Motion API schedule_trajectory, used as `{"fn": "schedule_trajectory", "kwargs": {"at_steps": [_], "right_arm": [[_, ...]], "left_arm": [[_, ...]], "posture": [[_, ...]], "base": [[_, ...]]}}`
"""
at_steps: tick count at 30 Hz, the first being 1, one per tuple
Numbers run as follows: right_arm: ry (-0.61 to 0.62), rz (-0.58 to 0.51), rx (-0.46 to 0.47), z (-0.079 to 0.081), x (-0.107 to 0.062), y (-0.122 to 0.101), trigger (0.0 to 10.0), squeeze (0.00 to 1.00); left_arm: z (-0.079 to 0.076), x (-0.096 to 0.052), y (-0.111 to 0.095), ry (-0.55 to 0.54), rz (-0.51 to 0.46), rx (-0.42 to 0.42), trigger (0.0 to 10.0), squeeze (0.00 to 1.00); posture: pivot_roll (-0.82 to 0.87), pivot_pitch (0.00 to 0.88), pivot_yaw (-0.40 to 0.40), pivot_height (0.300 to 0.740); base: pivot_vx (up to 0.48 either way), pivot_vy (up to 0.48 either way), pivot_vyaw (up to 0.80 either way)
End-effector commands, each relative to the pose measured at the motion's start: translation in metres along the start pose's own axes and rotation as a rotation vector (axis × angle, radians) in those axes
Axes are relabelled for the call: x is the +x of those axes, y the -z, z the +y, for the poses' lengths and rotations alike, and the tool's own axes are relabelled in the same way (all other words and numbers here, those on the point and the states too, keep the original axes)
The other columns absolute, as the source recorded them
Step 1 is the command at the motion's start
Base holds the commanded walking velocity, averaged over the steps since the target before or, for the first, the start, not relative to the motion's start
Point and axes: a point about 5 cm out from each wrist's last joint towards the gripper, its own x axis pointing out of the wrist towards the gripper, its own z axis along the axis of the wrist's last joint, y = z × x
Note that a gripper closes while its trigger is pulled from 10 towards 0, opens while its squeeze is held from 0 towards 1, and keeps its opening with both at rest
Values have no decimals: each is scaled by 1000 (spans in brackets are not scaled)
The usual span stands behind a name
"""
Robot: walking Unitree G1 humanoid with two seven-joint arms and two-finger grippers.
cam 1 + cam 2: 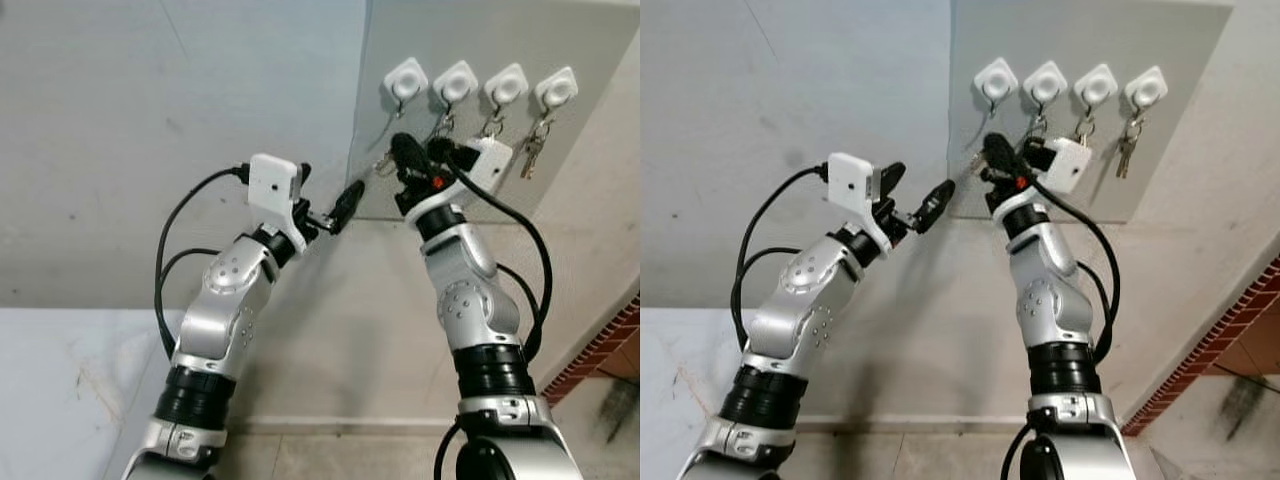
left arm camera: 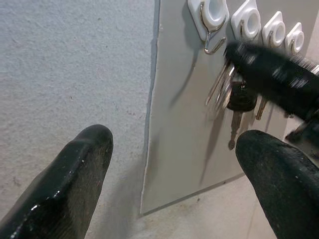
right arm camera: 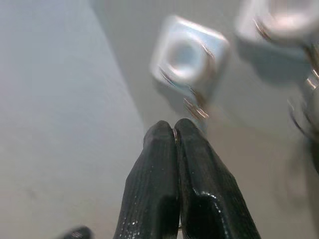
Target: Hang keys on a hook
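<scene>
A grey board (image 1: 480,30) on the wall carries a row of white hooks. The leftmost hook (image 1: 406,80) is bare. Just below it, my right gripper (image 1: 400,148) is shut on a bunch of keys (image 1: 383,166). In the left wrist view these keys (image 2: 224,89) dangle under the blurred black fingers, two silver ones beside a black-headed key (image 2: 241,99). The right wrist view has the shut fingertips (image 3: 174,130) pointing up at the bare hook (image 3: 189,55). My left gripper (image 1: 330,195) is open, raised by the board's left edge, a little left of the keys.
Each of the other hooks holds hanging keys (image 1: 533,150). The board's left edge (image 2: 152,124) meets a plain pale wall (image 1: 150,120). A red brick strip (image 1: 610,345) runs at the lower right.
</scene>
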Motion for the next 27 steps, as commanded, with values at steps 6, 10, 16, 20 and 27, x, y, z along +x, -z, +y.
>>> {"fn": "schedule_trajectory", "kwargs": {"at_steps": [6, 10, 16, 20, 27], "right_arm": [[-84, -59, 28, 11, 4, -14, 10000, 0], [-78, -78, 54, 12, 8, -18, 10000, 0], [-81, -102, 66, 15, 12, -23, 10000, 0], [-91, -110, 60, 15, 12, -24, 10000, 0], [-20, -85, 28, 5, 12, -20, 10000, 0]], "left_arm": [[0, 0, -2, 3, -2, 0, 10000, 0], [1, 0, -2, 2, -2, 1, 10000, 0], [1, 0, -2, 0, -3, 2, 10000, 0], [0, -1, -2, 0, -4, 2, 10000, 0], [1, -2, -2, -5, -7, 3, 10000, 0]], "posture": [[18, 0, -25, 740], [18, 0, -25, 740], [20, 0, -26, 740], [21, 0, -27, 740], [27, 0, -34, 740]], "base": [[0, 0, 0], [0, 0, 0], [0, 0, 0], [0, 0, 0], [0, 0, 0]]}}
